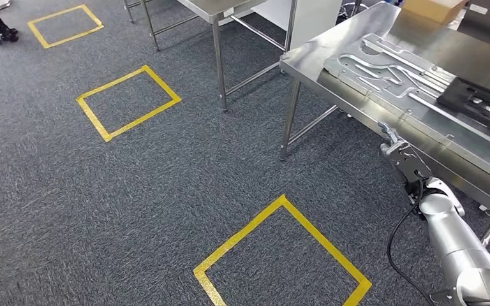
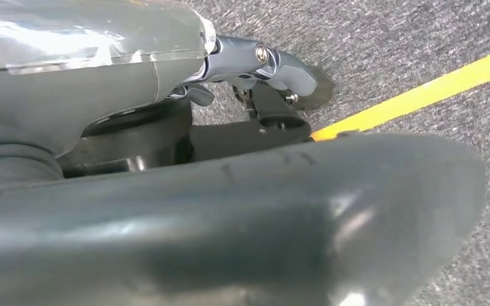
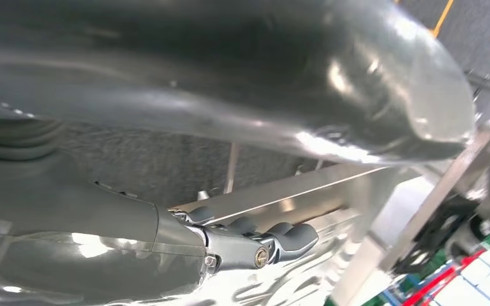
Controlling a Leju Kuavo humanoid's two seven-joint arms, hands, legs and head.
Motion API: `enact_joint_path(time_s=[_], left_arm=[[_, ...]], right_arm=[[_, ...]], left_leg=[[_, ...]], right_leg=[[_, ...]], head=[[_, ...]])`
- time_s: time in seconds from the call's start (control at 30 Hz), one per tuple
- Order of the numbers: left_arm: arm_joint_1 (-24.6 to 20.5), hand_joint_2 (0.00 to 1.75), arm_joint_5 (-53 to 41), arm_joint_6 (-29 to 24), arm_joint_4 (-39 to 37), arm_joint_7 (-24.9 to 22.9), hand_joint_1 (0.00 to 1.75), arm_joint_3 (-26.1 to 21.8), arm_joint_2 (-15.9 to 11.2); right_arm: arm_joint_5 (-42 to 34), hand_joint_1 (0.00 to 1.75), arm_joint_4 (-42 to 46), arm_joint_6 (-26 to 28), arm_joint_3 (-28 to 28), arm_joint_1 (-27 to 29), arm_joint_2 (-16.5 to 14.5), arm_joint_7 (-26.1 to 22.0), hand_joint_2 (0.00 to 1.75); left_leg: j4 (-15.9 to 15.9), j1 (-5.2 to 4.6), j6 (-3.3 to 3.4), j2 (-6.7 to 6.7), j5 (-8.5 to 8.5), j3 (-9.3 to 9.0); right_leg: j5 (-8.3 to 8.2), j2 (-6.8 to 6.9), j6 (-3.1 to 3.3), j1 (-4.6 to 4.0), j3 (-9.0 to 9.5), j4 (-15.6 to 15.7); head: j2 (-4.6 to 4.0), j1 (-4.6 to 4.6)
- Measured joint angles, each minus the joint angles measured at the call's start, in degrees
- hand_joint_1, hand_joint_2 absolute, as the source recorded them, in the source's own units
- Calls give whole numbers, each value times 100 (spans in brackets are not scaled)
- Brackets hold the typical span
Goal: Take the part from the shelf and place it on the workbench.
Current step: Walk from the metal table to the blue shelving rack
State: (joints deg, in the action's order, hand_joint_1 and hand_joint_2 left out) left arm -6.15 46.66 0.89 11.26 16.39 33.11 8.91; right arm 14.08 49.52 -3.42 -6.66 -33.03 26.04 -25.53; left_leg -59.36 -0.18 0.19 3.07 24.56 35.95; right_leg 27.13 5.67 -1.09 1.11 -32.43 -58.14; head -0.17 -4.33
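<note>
a robot looks down from head height at grey carpet [image 1: 134, 185] marked with yellow tape squares [image 1: 282, 252]. along the right side runs a steel workbench [image 1: 332, 48]. on its top lies the part [image 1: 392, 70], a flat silver metal plate with cut slots and raised curved ribs, sitting near the bench's front edge. beside it, further along the bench, rests a dark rectangular fixture [image 1: 482, 105], and a cardboard box [image 1: 430, 9] sits at the far end.

the robot's silver right arm [image 1: 459, 252] reaches up from the lower right corner. its right hand [image 1: 403, 156] is at the bench's front edge, just below and in front of the part. whether it touches the part cannot be told. in the right wrist view the dark fingers [image 3: 281, 239] are stretched out, close to a shiny metal surface; whether they grip anything cannot be told.

in the left wrist view the left hand [image 2: 255, 83] hangs over the carpet, its fingers [image 2: 290, 70] stretched out with nothing in them.

a second steel table [image 1: 220, 9] stands farther back.
</note>
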Motion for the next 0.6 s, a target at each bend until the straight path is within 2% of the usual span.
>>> enact_joint_path(time_s=[0.03,0.1,0.13,0.2,0.23,0.27,0.3,0.33,0.37,0.4,0.47,0.5,0.53,0.6], left_arm=[[-4,0,-1,-7,0,-10,0,1,0],[-4,0,-2,-16,0,-28,0,1,0],[-5,0,-2,-20,0,-32,0,1,0],[-20,0,-3,-27,0,-38,0,1,2],[-30,0,-4,-31,0,-40,0,1,5],[-36,0,-4,-34,0,-45,0,0,8],[-38,0,-4,-37,0,-53,0,0,10],[-37,0,-3,-38,0,-61,0,0,12],[-36,0,-2,-38,0,-69,0,-1,12],[-38,0,1,-39,0,-78,0,0,14],[-49,0,8,-39,0,-88,0,-1,20],[-55,0,11,-39,0,-93,0,-1,23],[-56,0,13,-39,0,-96,0,-2,26],[-50,0,13,-39,0,-101,0,-2,27]], right_arm=[[-3,0,-13,-3,-9,-20,-7,-2,0],[-9,0,-40,-10,-33,-55,-26,-4,0],[-10,0,-54,-14,-48,-66,-36,-4,0],[-20,0,-83,-18,-76,-77,-35,-7,0],[-26,0,-109,-22,-86,-77,-28,-8,0],[-34,0,-136,-28,-95,-71,-21,-9,0],[-40,0,-166,-37,-105,-61,-16,-9,0],[-44,0,-194,-46,-119,-52,-16,-9,0],[-47,0,-215,-53,-133,-49,-16,-10,0],[-48,0,-236,-56,-149,-55,-16,-10,0],[-50,0,-271,-56,-175,-90,-16,-10,0],[-51,0,-290,-55,-189,-108,-17,-10,0],[-54,0,-304,-54,-200,-119,-17,-11,0],[-58,0,-328,-51,-226,-132,-24,-12,0]], left_leg=[[87,-21,29,17,-1,-36],[108,-23,89,-116,-27,-38],[140,-13,125,-177,-48,-51],[203,15,194,-288,-98,-80],[210,11,210,-346,-106,-81],[209,7,221,-407,-110,-78],[205,1,223,-479,-109,-78],[196,-6,224,-553,-109,-78],[184,-10,222,-627,-107,-78],[164,-11,216,-699,-102,-79],[113,-16,186,-834,-84,-63],[93,-21,163,-892,-81,-44],[83,-21,138,-943,-83,-22],[101,-13,79,-1035,-107,13]], right_leg=[[8,51,-32,-13,12,5],[20,134,-105,-13,40,27],[55,83,-137,0,45,4],[294,-210,-173,28,-95,-336],[481,-386,-176,32,-259,-686],[660,-494,-178,30,-465,-1092],[766,-542,-181,25,-648,-1430],[762,-561,-181,23,-758,-1600],[641,-569,-178,24,-759,-1541],[429,-590,-171,29,-647,-1252],[55,-751,-146,39,-308,-468],[-35,-811,-122,37,-193,-207],[-51,-846,-95,28,-145,-88],[-54,-763,-31,2,-147,-78]], head=[[0,0],[1,0],[1,1],[1,2],[1,3],[1,3],[1,3],[0,3],[0,3],[0,3],[0,3],[0,3],[0,3],[0,4]])
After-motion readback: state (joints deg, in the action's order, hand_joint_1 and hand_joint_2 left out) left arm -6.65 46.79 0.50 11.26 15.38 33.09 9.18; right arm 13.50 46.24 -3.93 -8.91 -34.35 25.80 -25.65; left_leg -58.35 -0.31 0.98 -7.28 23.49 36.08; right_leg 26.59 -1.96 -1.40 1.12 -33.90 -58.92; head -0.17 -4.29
